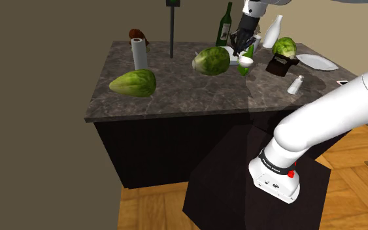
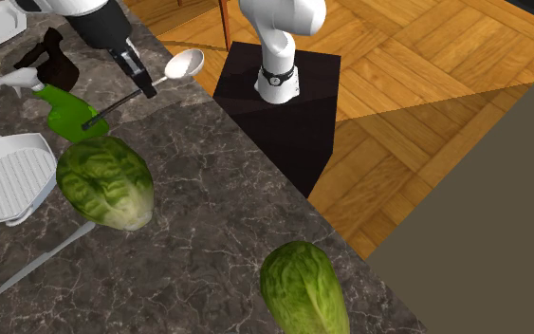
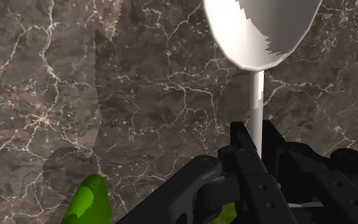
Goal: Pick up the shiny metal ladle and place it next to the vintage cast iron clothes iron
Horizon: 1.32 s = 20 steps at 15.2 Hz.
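My black gripper [image 2: 139, 81] is shut on the thin handle of the pale, shiny ladle [image 2: 183, 64], holding it above the dark marble counter [image 2: 208, 218]. In the wrist view the fingers [image 3: 240, 143] clasp the handle just below the ladle's bowl [image 3: 260, 28]. In the shoulder view the gripper [image 1: 244, 51] hangs at the counter's far side with the ladle [image 1: 245, 61] under it. The dark clothes iron [image 1: 282, 64] stands a short way toward the shoulder view's right of it, also seen as the iron [image 2: 51, 59].
A green spray bottle [image 2: 65, 112] lies under the ladle's handle. Lettuce heads [image 1: 212, 60] [image 1: 134, 83] [image 1: 284, 46], a white grill pan [image 2: 9, 176], a knife [image 2: 46, 258], a wine bottle [image 1: 225, 25], a paper roll [image 1: 138, 53], a plate [image 1: 317, 62] and a shaker [image 1: 295, 84] share the counter.
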Available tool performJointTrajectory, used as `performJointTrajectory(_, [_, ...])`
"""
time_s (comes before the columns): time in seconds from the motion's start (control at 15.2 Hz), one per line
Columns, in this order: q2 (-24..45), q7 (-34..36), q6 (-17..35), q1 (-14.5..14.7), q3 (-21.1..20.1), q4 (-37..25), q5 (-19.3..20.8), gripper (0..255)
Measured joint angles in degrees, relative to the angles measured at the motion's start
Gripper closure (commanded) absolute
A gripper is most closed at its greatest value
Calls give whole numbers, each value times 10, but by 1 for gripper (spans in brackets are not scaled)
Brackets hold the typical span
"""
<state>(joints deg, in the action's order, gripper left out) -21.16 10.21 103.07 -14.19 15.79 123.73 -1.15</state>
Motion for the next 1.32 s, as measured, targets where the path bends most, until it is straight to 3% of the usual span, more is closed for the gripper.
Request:
performJointTrajectory(0.66, [-63,-120,-31,-60,87,34,57,255])
performJointTrajectory(1.32, [-55,-257,-56,-105,194,-4,103,255])
